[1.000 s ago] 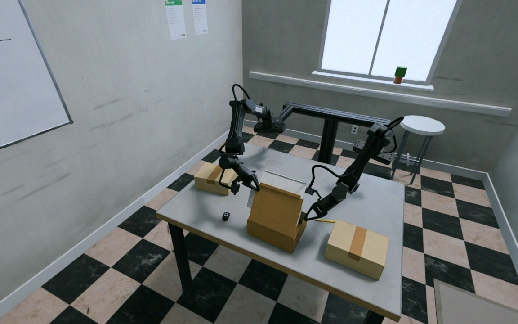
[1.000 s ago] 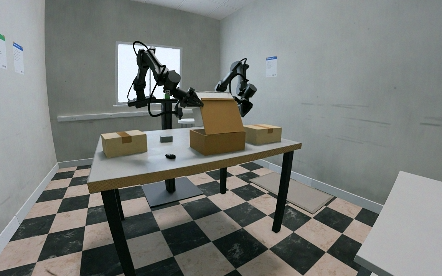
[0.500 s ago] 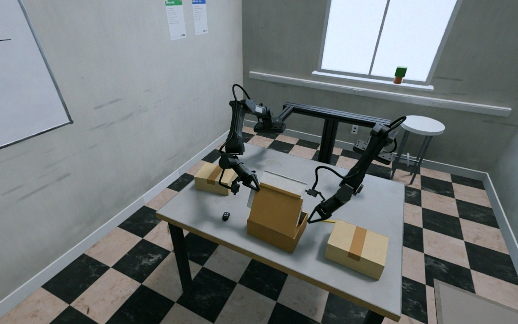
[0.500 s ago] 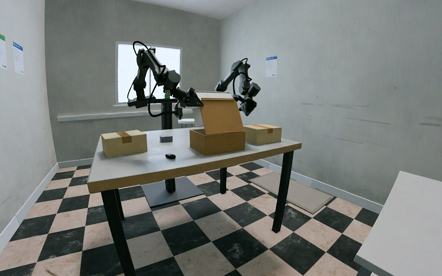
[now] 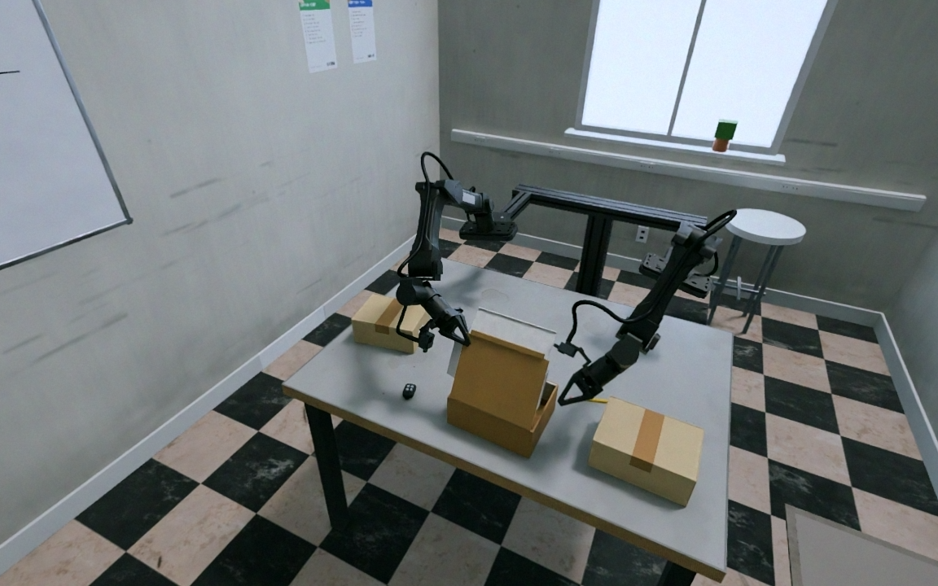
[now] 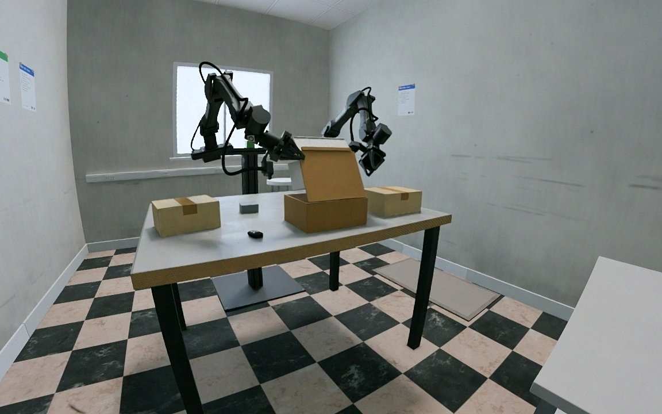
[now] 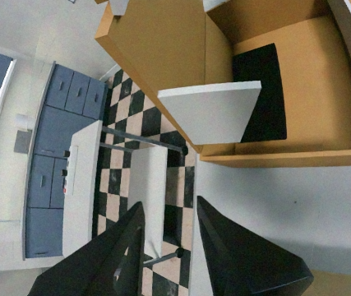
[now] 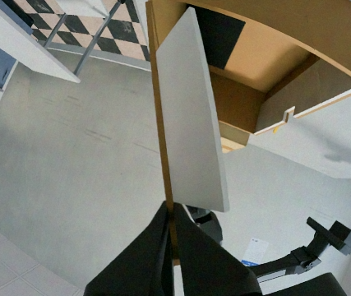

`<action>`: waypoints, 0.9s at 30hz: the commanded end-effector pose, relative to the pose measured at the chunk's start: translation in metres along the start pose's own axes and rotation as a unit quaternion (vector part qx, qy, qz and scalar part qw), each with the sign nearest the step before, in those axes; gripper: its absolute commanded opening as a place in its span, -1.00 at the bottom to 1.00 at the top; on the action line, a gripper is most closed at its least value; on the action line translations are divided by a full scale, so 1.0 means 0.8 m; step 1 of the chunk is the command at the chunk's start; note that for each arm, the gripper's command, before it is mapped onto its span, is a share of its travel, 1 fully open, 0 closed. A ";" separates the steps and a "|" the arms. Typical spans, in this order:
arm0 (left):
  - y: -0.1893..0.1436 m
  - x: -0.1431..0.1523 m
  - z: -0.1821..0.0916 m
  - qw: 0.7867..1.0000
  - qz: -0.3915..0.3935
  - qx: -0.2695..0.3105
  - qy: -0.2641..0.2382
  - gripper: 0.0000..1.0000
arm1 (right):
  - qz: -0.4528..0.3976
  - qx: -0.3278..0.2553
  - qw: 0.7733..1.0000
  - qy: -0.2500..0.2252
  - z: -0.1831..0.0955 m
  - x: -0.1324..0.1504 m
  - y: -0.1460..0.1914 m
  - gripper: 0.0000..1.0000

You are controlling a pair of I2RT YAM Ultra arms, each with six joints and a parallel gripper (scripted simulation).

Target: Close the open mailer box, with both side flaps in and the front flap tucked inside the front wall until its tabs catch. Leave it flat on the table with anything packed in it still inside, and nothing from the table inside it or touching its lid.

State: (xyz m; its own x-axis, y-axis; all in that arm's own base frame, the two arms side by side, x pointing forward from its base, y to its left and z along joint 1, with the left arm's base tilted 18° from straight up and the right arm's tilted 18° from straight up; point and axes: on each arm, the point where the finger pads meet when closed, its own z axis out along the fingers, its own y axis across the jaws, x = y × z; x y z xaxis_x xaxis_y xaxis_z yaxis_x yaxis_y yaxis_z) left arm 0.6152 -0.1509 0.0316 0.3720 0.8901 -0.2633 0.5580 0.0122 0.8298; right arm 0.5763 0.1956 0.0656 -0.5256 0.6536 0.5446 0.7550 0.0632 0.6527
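The mailer box (image 5: 494,430) (image 6: 323,215) stands open on the table with a black flat item (image 7: 270,103) (image 8: 218,37) inside. Its lid (image 5: 494,378) (image 6: 333,175) (image 7: 163,49) is raised and slightly tilted. The white front flap (image 5: 509,329) points back from the lid's top. One white side flap (image 7: 212,115) stands in from the lid edge on the left gripper's side; the other side flap (image 8: 193,119) is beside the right gripper. My right gripper (image 5: 467,341) (image 6: 301,156) (image 8: 172,206) is shut on the lid's top corner. My left gripper (image 5: 567,397) (image 7: 169,205) is open and empty beside the box.
Taped cartons stand on both sides, one (image 5: 366,327) (image 6: 187,218) beyond the right gripper, one (image 5: 647,455) (image 6: 397,203) beyond the left. A yellow pencil (image 5: 596,400) lies by the second. A black fob (image 5: 409,391) (image 6: 255,234) and grey block (image 6: 248,208) are also on the table.
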 end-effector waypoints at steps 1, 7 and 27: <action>0.062 -0.029 -0.018 0.999 0.019 -0.038 -0.022 -0.23 | -0.012 0.005 1.000 0.016 0.014 0.015 0.002 -0.98; 0.065 -0.014 -0.024 0.999 0.019 -0.038 -0.017 -0.23 | -0.013 0.005 1.000 0.016 0.014 0.015 0.003 -0.98; -0.020 -0.051 -0.018 0.981 -0.006 0.119 -0.151 -0.23 | -0.013 0.005 1.000 0.016 0.014 0.015 0.003 -0.98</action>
State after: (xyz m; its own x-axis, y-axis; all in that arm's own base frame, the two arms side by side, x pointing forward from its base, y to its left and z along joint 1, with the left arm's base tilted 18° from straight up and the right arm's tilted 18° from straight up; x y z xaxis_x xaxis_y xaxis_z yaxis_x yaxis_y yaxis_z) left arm 0.5987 -0.1561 0.0408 0.4863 0.7950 -0.3625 0.6513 -0.0532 0.7569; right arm 0.5763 0.1956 0.0656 -0.5256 0.6536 0.5446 0.7550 0.0632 0.6527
